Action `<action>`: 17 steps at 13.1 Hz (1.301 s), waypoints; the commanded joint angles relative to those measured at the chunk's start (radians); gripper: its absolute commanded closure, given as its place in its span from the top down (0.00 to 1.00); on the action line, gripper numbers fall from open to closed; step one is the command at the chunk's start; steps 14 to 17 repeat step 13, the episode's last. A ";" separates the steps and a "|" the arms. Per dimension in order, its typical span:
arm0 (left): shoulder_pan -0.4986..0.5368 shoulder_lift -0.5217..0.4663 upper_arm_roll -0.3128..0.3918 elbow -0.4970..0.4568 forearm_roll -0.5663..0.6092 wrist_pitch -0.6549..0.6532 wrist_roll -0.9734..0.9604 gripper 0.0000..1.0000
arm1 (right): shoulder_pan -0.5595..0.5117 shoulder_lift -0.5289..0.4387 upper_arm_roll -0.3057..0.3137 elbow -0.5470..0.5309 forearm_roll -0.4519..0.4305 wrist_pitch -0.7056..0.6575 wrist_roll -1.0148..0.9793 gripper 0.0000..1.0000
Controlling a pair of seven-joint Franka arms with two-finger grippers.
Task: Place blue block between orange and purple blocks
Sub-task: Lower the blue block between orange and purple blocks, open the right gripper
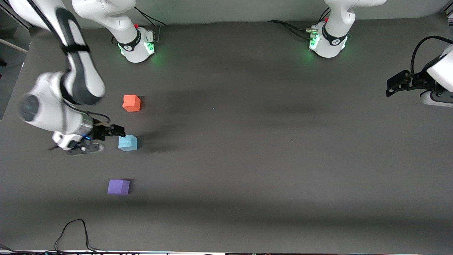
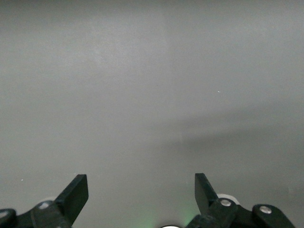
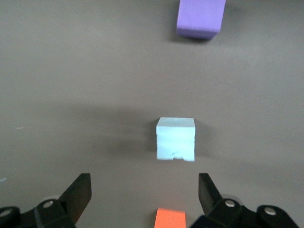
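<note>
The blue block sits on the dark table, with the orange block farther from the front camera and the purple block nearer. All three lie toward the right arm's end. My right gripper is open and empty, up in the air just beside the blue block. In the right wrist view my right gripper frames the blue block ahead of the fingertips, with the orange block and the purple block in line with it. My left gripper is open and empty and waits at the left arm's end.
The left wrist view shows only bare table under the left gripper. A black cable loops at the table edge nearest the front camera. The two arm bases stand along the table edge farthest from the front camera.
</note>
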 commanded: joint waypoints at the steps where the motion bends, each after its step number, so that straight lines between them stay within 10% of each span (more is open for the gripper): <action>1: -0.008 -0.013 0.007 0.002 -0.004 -0.011 0.011 1.00 | 0.010 -0.103 -0.011 0.025 -0.017 -0.094 -0.009 1.00; 4: -0.008 -0.015 0.007 0.002 -0.005 -0.011 0.011 1.00 | 0.005 -0.157 0.018 0.077 -0.144 -0.204 0.007 1.00; 7: -0.008 -0.015 0.007 0.002 -0.005 -0.011 0.011 1.00 | -0.183 -0.162 0.211 0.145 -0.146 -0.332 0.036 1.00; 17: -0.008 -0.015 0.007 0.002 -0.007 -0.008 0.011 1.00 | -0.179 -0.214 0.209 0.175 -0.148 -0.436 0.080 1.00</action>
